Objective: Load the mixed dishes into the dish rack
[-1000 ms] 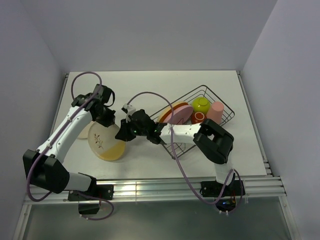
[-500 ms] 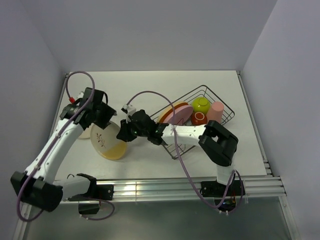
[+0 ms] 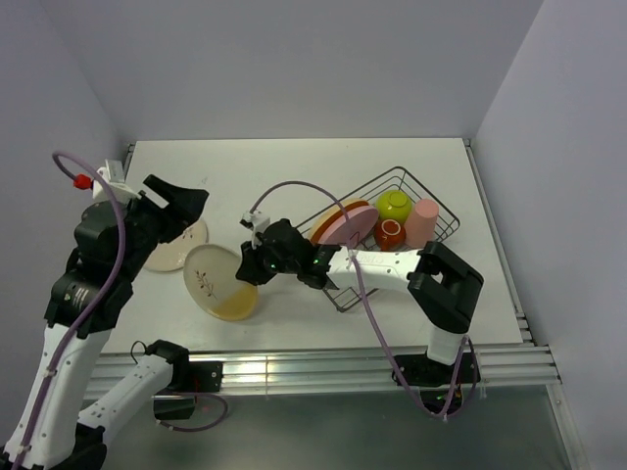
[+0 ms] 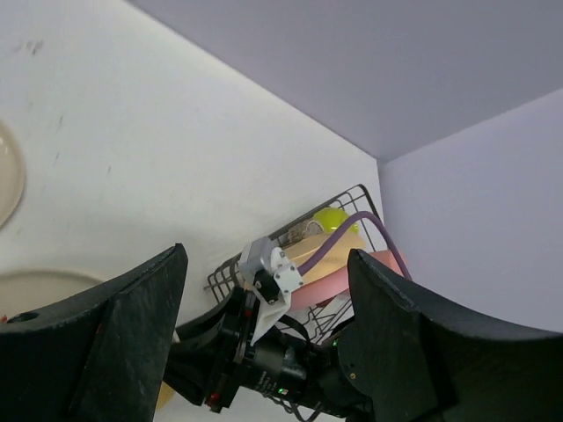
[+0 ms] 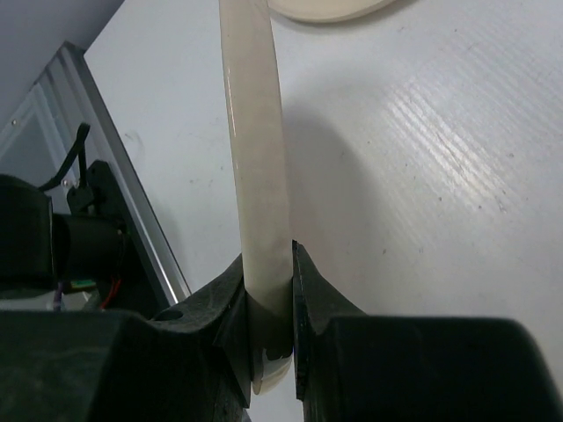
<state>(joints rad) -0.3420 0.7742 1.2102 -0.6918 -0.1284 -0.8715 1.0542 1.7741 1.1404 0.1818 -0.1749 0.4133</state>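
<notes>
Wire dish rack (image 3: 438, 204) holds two plates (image 3: 343, 227), one bowl (image 3: 395, 205), two cups (image 3: 423, 220); left of it, right gripper (image 5: 268, 264) pinches one twig-patterned plate (image 3: 220, 284); left gripper (image 4: 266, 255) gapes.

Top: fixed high at near edge, looked down over whole table (image 3: 294, 166) | Left wrist: raised, distant, faced dish rack (image 4: 350, 194) | Right wrist: close along twig-patterned plate (image 5: 259, 176) rim | Shared: table.

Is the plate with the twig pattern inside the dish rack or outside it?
Outside. The twig-patterned plate is left of the dish rack, its rim clamped by the right gripper.
</notes>
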